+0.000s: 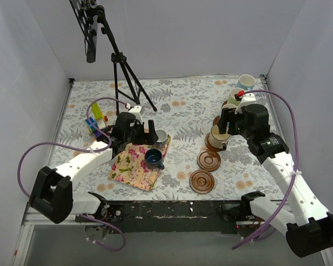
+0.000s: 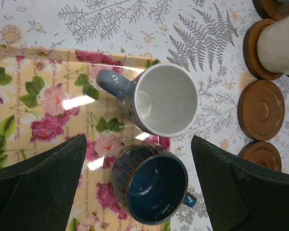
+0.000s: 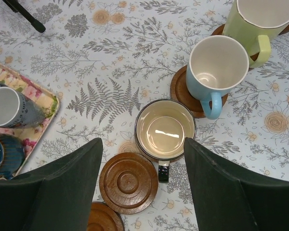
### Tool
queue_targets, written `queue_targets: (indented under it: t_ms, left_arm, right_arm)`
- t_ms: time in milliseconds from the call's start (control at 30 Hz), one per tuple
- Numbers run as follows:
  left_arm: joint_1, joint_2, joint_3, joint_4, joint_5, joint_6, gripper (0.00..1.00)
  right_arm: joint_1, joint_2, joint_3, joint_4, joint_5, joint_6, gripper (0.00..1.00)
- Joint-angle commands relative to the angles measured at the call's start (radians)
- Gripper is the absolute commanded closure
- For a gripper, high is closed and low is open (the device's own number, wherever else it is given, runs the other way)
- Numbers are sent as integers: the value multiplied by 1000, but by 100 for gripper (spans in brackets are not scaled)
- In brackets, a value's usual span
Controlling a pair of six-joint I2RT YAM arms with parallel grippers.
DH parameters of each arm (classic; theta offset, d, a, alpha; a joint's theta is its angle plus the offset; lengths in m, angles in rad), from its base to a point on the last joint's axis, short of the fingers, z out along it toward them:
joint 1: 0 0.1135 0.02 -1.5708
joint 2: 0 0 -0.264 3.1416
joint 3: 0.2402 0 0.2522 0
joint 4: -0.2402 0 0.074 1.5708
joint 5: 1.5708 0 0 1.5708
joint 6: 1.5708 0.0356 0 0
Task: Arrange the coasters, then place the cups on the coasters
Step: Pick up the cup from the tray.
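Observation:
My left gripper point(image 2: 138, 142) is open above the floral mat point(image 2: 33, 96), its jaws on either side of a dark navy cup point(image 2: 151, 185). A grey-white cup point(image 2: 166, 98) stands just beyond it at the mat's edge. My right gripper point(image 3: 143, 144) is open above a cream cup point(image 3: 164, 129) that sits on a coaster. Beyond it, a light blue cup point(image 3: 217, 67) and a yellow-green cup point(image 3: 260, 19) each stand on a coaster. Two bare coasters point(image 3: 128, 183) point(image 1: 202, 181) lie in a row toward the near edge. In the top view the left gripper point(image 1: 150, 128) and right gripper point(image 1: 226, 123) hang apart.
A black tripod point(image 1: 125, 72) stands at the back left of the patterned table. Colourful toy blocks point(image 1: 97, 119) lie beside the left arm. Another cup point(image 1: 246, 82) stands at the far right corner. White walls close in the table.

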Motion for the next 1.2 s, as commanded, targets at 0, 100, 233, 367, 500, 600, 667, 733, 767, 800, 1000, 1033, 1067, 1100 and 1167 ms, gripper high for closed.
queue_targets:
  t_ms: [0,100,233,367,500,600,667,733,767,800,1000,1033,1067,1100,1167]
  left_arm:
    - [-11,-146,-65,-49,34,-45,9]
    - [-11,-168,-90,-133,44,-80,11]
    - [-11,-134,-104,-201,29,-137,28]
    - [-12,-102,-107,-202,52,-146,39]
    - [-15,-59,-96,-204,47,-135,50]
    - [-29,-33,-81,-214,25,-122,55]
    - [-47,-24,-67,-225,-6,-111,60]
    - [-63,-13,-56,-237,-35,-102,61]
    - [-70,-10,-52,-242,-46,-98,61]
    - [-75,-4,-50,-244,-55,-95,62]
    - [-107,31,-33,-248,-117,-83,76]
    - [-112,36,-30,-250,-124,-82,81]
    - [-116,39,-26,-254,-133,-83,85]
    - [-119,39,-23,-259,-140,-82,88]
    - [-124,31,-17,-267,-147,-85,94]
  right_arm:
    - [-6,1,-7,59,-27,7,25]
    - [-4,7,-10,64,-33,9,25]
    - [-4,13,-25,88,-57,18,26]
    - [-4,15,-27,87,-62,18,26]
    - [-4,-1,-31,84,-51,15,26]
    - [-3,-5,-33,80,-51,14,26]
    - [-4,-7,-34,76,-50,12,26]
    - [-4,-5,-37,76,-50,14,26]
    - [-4,-7,-39,76,-48,14,27]
    - [-4,-5,-40,79,-48,14,26]
    - [-4,-5,-42,79,-57,15,27]
    - [-4,-7,-44,79,-57,17,27]
    - [-4,-7,-44,76,-59,15,27]
    - [-4,-10,-45,76,-59,17,27]
    - [-4,-13,-45,76,-62,17,27]
